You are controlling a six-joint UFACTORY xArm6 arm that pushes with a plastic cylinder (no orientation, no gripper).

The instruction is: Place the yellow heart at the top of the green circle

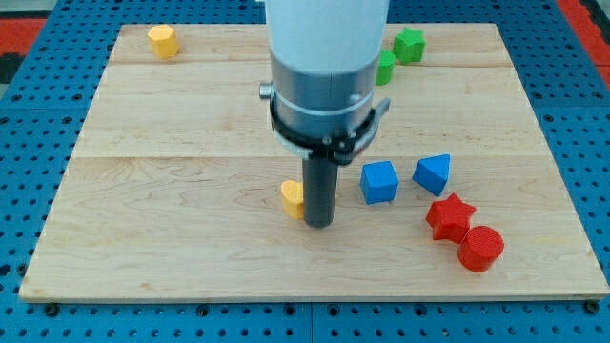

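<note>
tip (320, 225) touched yellow heart (292, 198) on heart's right | no claw, rod only, nothing held | green circle (385, 67) far, half hidden | risk: off-ctr push, heart spins off tip

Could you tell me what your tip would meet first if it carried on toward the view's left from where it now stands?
Most likely the yellow block: it sits directly left of my tip, touching or nearly so, partly hidden by the rod. Its shape is unclear.

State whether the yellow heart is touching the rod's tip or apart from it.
Touching, apparently: the yellow heart sits directly against my tip on its left, with no gap visible.
</note>
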